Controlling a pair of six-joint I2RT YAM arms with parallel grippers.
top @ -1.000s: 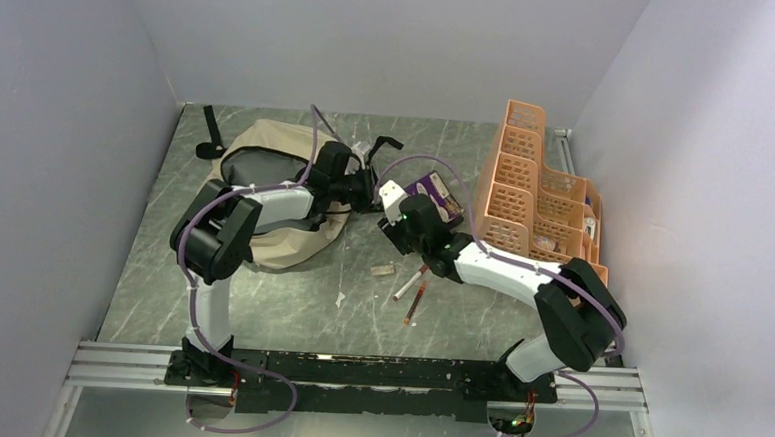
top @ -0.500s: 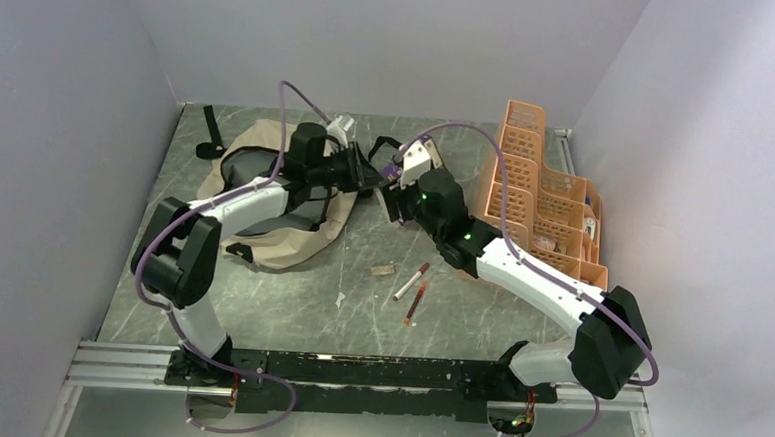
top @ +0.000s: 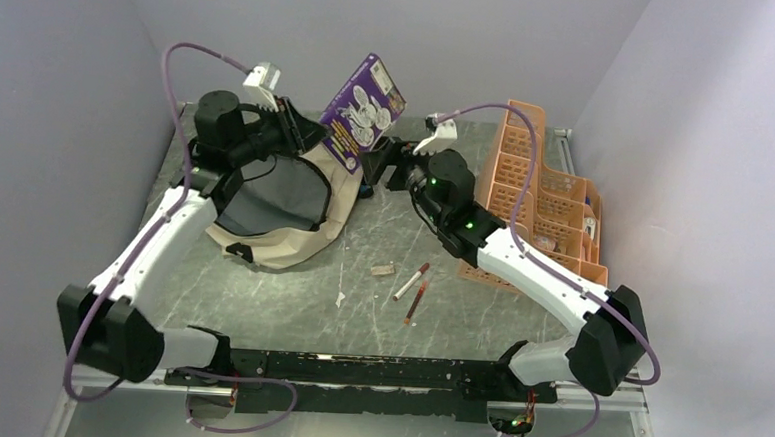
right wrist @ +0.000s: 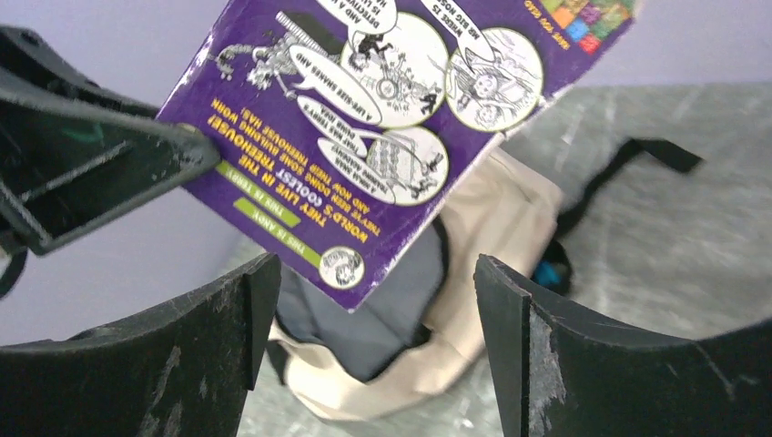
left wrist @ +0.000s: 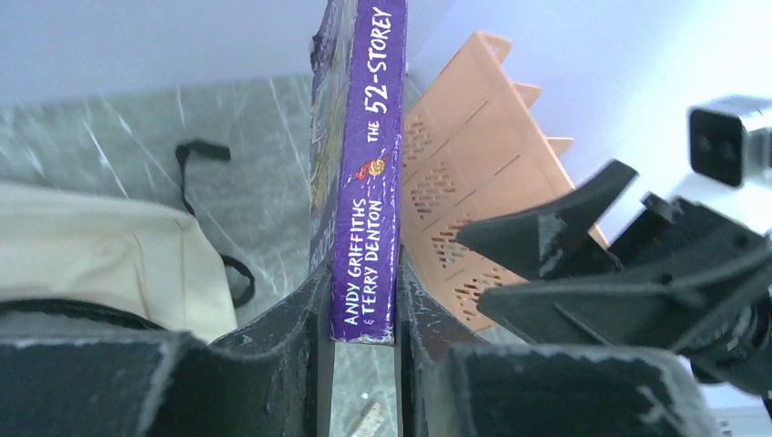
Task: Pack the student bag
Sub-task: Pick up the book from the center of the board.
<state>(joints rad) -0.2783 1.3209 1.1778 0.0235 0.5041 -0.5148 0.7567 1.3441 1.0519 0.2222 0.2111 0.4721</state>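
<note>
The student bag (top: pixel 280 235) lies open at the back left, its dark grey lining facing up; it also shows as the beige bag (left wrist: pixel 100 264) and, in the right wrist view, the bag (right wrist: pixel 492 228). My left gripper (top: pixel 320 137) is raised above the bag's right edge and shut on the lower end of a purple paperback book (top: pixel 364 109). The book's spine (left wrist: pixel 369 173) stands between the fingers of this gripper (left wrist: pixel 362 319). My right gripper (top: pixel 380 166) stands open just right of the book (right wrist: pixel 391 100), apart from it, with nothing between its fingers (right wrist: pixel 223 319).
An orange perforated organizer (top: pixel 535 196) stands at the right, close behind the right arm. Two pens (top: pixel 415 288), a small eraser (top: pixel 382 270) and a white scrap (top: pixel 340 299) lie on the table in front. A black strap (top: pixel 210 134) trails from the bag's far left.
The left arm has lifted the book from the table, tilted high above the bag. The right gripper has opened, let go of the book and drawn back slightly.
</note>
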